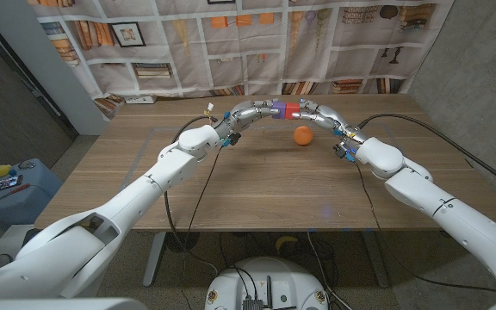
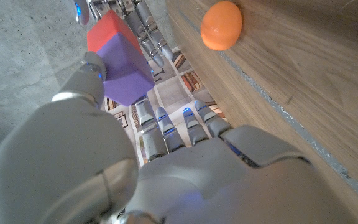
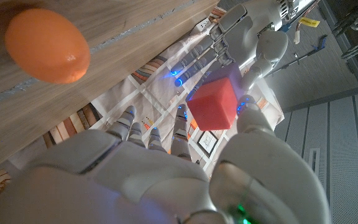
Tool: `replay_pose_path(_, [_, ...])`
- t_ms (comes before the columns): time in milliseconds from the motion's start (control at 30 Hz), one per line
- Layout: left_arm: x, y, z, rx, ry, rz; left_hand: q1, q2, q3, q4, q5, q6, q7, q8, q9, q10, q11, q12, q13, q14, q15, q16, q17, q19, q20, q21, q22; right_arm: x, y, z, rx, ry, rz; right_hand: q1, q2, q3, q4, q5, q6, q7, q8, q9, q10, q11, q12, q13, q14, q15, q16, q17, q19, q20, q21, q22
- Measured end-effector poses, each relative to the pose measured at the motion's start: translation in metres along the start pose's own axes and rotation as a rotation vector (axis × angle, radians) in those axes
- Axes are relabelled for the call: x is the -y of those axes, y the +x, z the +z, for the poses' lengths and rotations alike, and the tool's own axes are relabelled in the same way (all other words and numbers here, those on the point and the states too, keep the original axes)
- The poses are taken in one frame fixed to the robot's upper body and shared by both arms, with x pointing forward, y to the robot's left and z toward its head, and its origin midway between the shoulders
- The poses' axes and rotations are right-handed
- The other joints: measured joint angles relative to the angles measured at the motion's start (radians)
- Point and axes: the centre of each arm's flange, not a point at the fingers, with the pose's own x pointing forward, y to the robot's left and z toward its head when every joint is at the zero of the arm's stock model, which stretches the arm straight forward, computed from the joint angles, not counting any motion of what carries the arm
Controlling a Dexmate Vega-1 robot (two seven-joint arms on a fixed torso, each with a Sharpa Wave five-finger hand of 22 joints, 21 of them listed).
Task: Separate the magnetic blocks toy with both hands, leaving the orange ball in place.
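Note:
The magnetic toy is a purple block (image 1: 276,108) joined to a red block (image 1: 293,110), held above the far middle of the table. My left hand (image 1: 252,112) grips the purple block (image 2: 126,71); the red block (image 2: 107,31) shows beyond it. My right hand (image 1: 315,114) is open around the red block (image 3: 213,102), and the two hands meet fingertip to fingertip around the pair. The orange ball (image 1: 303,135) lies on the table just in front of the blocks, apart from both hands. It also shows in the wrist views as the ball (image 2: 222,25) and the ball (image 3: 47,45).
The wooden table (image 1: 231,185) stretches wide toward me. A printed bookshelf backdrop (image 1: 231,43) hangs close behind its far edge. A small white item (image 1: 140,99) lies at the far left corner. Cables (image 1: 198,189) trail from both wrists across the table.

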Motion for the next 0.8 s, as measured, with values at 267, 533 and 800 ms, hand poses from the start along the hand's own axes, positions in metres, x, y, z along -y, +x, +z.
replay_pose_path(267, [0.0021,0.0012,-0.0017,-0.004,-0.005,-0.004,0.000,0.000,-0.005,0.002,0.000,0.000,0.000,0.000,0.000,0.000,0.000,0.000,0.000,0.000,0.000,0.000,0.000,0.000,0.000,0.000,0.000,-0.0011,-0.0008,0.0014,0.010,-0.007,-0.038,0.036,-0.009,0.011,0.000,0.000,0.051,0.000,0.034,0.018,0.033,0.000,0.007,0.005,0.017,-0.023,0.009,0.000,0.034,-0.012,0.000,0.000])
replay_pose_path(533, [0.0039,0.0026,-0.0027,-0.008,-0.010,-0.010,0.000,0.000,-0.006,0.000,-0.002,0.000,0.000,0.001,0.000,0.000,0.000,0.000,0.000,0.000,0.000,0.000,0.000,0.000,0.000,0.000,0.000,-0.0030,-0.0011,0.0029,0.021,-0.010,-0.063,0.064,0.004,0.021,-0.001,0.000,0.084,0.002,0.053,0.028,0.053,0.008,0.012,0.005,0.033,-0.017,0.012,0.000,0.055,-0.005,0.000,0.000])
replay_pose_path(800, [0.0051,0.0035,-0.0033,-0.009,-0.012,-0.013,0.000,0.000,-0.008,0.003,-0.002,0.000,0.000,0.001,0.000,0.000,0.000,0.000,0.000,0.000,0.000,0.000,0.000,0.000,0.000,0.000,0.000,-0.0058,-0.0007,0.0068,0.031,-0.015,-0.071,0.076,-0.008,0.021,-0.001,0.000,0.120,0.012,0.078,0.040,0.068,0.007,0.012,0.005,0.042,-0.019,0.016,0.000,0.063,-0.005,0.000,0.000])
